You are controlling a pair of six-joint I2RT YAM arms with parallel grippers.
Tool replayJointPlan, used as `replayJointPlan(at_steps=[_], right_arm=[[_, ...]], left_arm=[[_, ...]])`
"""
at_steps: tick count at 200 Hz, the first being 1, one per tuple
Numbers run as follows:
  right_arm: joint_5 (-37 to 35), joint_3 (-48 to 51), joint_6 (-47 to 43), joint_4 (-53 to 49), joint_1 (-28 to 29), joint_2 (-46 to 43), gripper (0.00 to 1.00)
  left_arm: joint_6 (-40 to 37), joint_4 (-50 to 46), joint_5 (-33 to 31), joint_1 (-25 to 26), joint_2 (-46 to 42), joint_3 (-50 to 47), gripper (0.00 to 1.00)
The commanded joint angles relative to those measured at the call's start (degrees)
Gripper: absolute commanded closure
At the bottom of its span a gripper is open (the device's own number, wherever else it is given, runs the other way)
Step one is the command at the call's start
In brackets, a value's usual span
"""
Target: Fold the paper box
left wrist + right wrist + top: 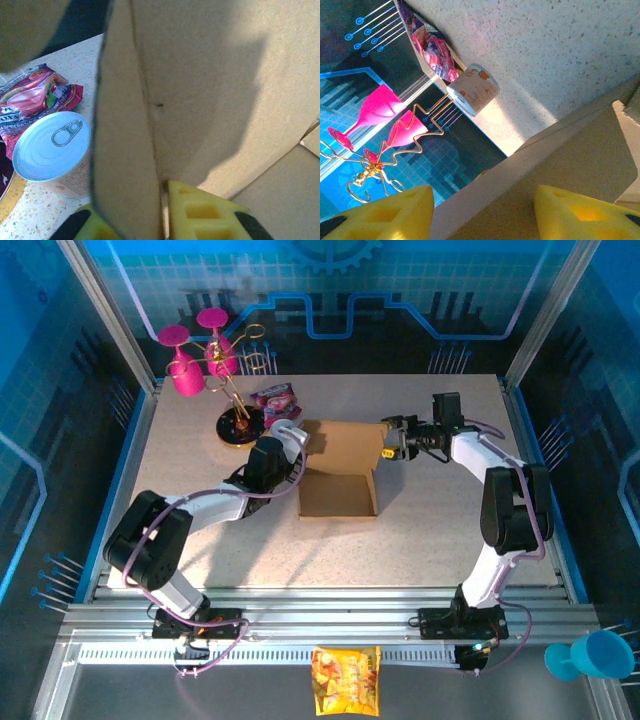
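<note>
Paper box (338, 490) sits at the centre of the table (450, 540), part-formed. Its brown floor panel lies flat, a taller panel is raised along the 12 o'clock edge, and low walls stand at 3 and 9 o'clock.

Left gripper (298, 440) is at the box's 10 o'clock corner. In the left wrist view an upright cardboard wall of the box stands between its yellow fingers (200, 215), close to both. They are nearly shut on it; whether they are starting to open cannot be determined.

Right gripper (390, 448) is at the box's 2 o'clock corner. In the right wrist view its jaws stand parted, and a wall edge of the box passes between the yellow fingers (385, 215).

Other items noted:
- Tin can (52, 150) with a pull-ring lid stands upright just beside the box at 10 o'clock.
- Pink snack packet (273, 397) lies beyond the can at 11 o'clock.
- Gold wire rack (235, 360) stands on a black round base (241, 426) at 10 o'clock, with two pink goblets (185, 365) hanging on it.
- Orange-yellow packet (346, 680) lies at 6 o'clock on the near rail, well apart from the box.
- Blue cup (590, 655) is at 4 o'clock, off the table corner.
</note>
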State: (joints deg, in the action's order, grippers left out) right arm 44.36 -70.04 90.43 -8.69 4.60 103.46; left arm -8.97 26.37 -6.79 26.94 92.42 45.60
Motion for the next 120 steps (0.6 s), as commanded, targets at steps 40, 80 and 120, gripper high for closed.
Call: replayJointPlan(at_steps=[40,80,120], right_arm=[[4.54,5.25,5.85,5.81,3.81,-3.02,0.45],[4.84,5.33,7.69,8.49,4.30,-2.30,0.52],[4.69,6.59,9.33,10.27,4.69,-2.69,0.63]], left_arm=[[1.34,7.97,2.67,0.66,2.10,2.25,0.85],[1.86,8.39,3.01,0.63,2.32,2.25,0.84],[2.65,8.75,2.72,0.66,2.07,1.95,0.82]])
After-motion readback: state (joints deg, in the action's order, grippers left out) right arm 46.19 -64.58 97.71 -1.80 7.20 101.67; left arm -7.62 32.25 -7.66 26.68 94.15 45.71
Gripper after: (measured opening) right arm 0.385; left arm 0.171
